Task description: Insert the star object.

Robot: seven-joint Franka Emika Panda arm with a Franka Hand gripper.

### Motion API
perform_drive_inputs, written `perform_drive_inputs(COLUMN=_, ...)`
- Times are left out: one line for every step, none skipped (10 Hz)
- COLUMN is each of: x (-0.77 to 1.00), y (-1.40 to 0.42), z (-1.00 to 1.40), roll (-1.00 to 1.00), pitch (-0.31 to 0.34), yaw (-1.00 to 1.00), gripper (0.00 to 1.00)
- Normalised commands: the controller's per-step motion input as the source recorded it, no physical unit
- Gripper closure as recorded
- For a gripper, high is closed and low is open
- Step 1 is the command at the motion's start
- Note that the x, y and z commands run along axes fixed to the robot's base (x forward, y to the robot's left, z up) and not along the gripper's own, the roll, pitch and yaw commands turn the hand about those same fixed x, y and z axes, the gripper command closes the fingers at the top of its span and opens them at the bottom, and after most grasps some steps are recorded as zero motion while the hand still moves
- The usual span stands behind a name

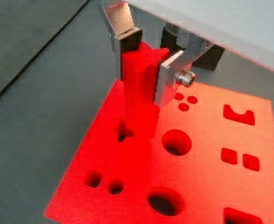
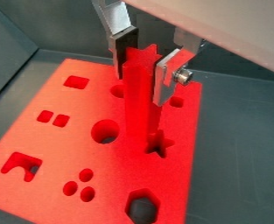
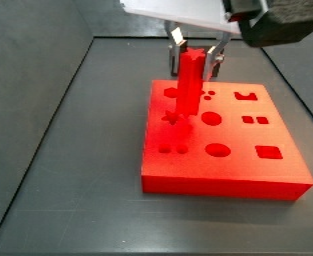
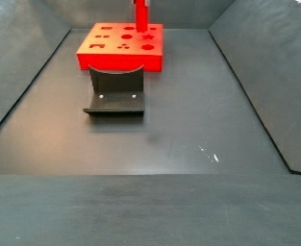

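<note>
Star peg held upright at the star-shaped hole (image 2: 158, 143).
The long bright-red star object (image 2: 138, 96), its foot at the hole, is pinched by the two-finger gripper (image 2: 145, 58) at twelve o'clock above the flat red block (image 3: 280, 169); slight rotation or tilt could jam it on the rim.

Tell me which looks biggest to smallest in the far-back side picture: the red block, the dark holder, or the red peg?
1. Red block.
2. Dark grey holder, nearly as big, but nearer the camera, so unsure.
3. Star object, its top cut off; the gripper is out of frame here.

Bright red star object (image 2: 138, 96) & red block (image 3: 226, 150); silver gripper (image 2: 146, 54) w/ dark pads; dk grey floor (image 4: 153, 144).
</note>
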Motion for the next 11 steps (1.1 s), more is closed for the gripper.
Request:
perform_drive_inputs(x=-0.02, y=-0.05, z=-0.38, roll=0.22, pitch=0.083, yaw=0.00, gripper=1.00)
perform_drive_inputs(x=0.00, y=0.00, z=-0.44, roll=0.21, pitch=0.091, yaw=0.15, gripper=1.00)
perform_drive_inputs(x=0.00, y=0.06, z=-0.39, roll=0.16, pitch=0.121, yaw=0.13, gripper=1.00)
perform_drive_inputs(x=-0.02, y=0.14, z=-0.31, roll=0.12, pitch=0.134, yaw=0.16, gripper=1.00)
perform_drive_inputs(x=-0.03, y=0.11, z=-0.05, roll=0.00, pitch=0.089, yaw=0.25, gripper=1.00)
perform_drive_inputs(x=-0.21, y=0.30, z=-0.02, roll=-0.01, pitch=0.043, yaw=0.25, gripper=1.00)
perform_drive_inputs(x=-0.18, y=0.12, z=-0.12, roll=-0.10, pitch=0.000, yaw=0.16, gripper=1.00)
perform_drive_inputs(x=-0.09, y=0.00, z=-0.15, roll=-0.10, pitch=-0.014, yaw=0.08, gripper=1.00)
perform_drive_inputs(x=0.00, y=-0.20, z=-0.07, roll=-0.06, pitch=-0.021, yaw=0.10, gripper=1.00)
perform_drive_inputs(x=0.00, y=-0.25, z=-0.07, roll=-0.04, pitch=-0.011, yaw=0.03, gripper=1.00)
perform_drive_inputs(x=0.00, y=-0.23, z=-0.02, roll=-0.05, pitch=-0.030, yaw=0.00, gripper=1.00)
